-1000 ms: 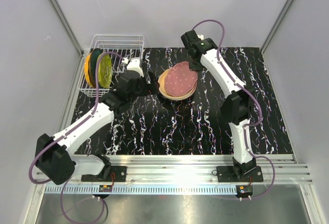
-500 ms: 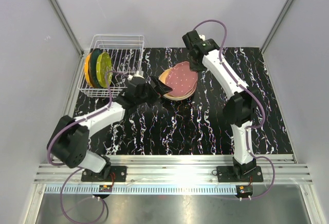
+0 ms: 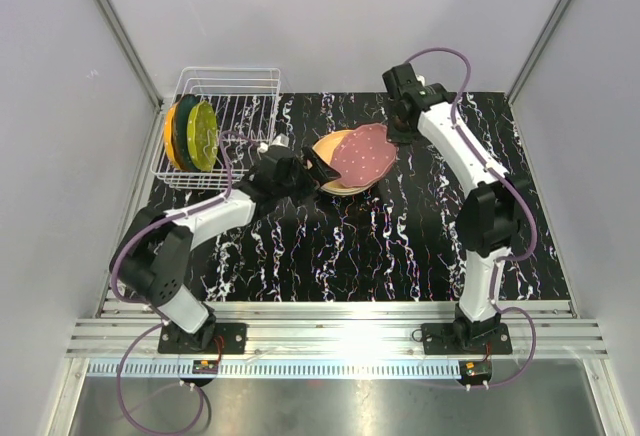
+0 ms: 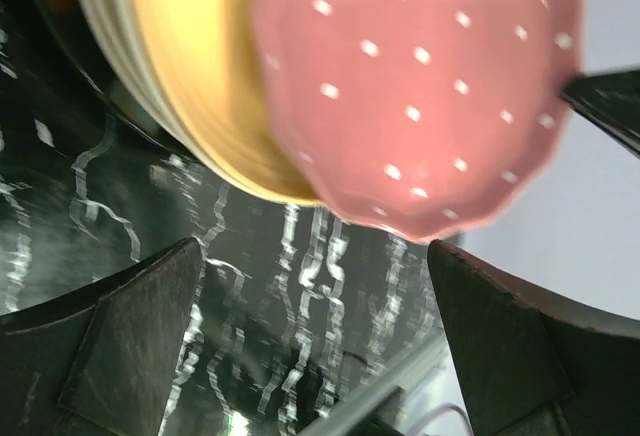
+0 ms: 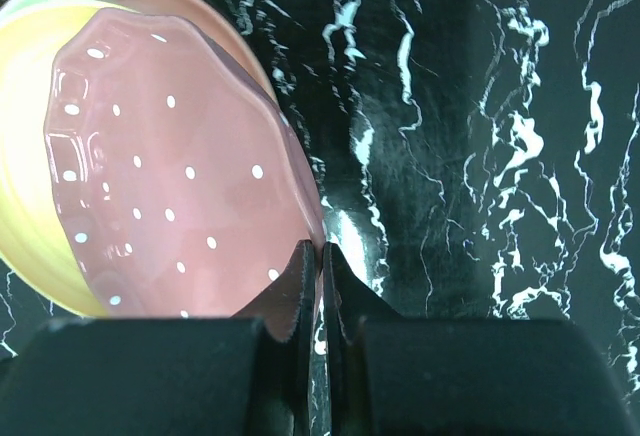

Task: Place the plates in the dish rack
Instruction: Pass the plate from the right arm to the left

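A pink dotted plate (image 3: 363, 152) is tilted up off a stack of yellow and cream plates (image 3: 335, 178) at the table's middle back. My right gripper (image 3: 394, 136) is shut on the pink plate's right rim (image 5: 318, 228). My left gripper (image 3: 312, 174) is open at the stack's left edge, its fingers (image 4: 130, 326) above the pink plate's left edge. The white wire dish rack (image 3: 222, 116) stands at the back left and holds an orange, a dark green and a yellow-green plate (image 3: 204, 135) upright at its left end.
The black marbled table (image 3: 380, 246) runs to a metal rail at the near edge. Grey walls close in the back and both sides. The rack's right part has bare prongs.
My right gripper has moved right with the pink plate's right rim, sliding it right over the stack. My left arm has reached right, bringing its open gripper to the stack's left edge.
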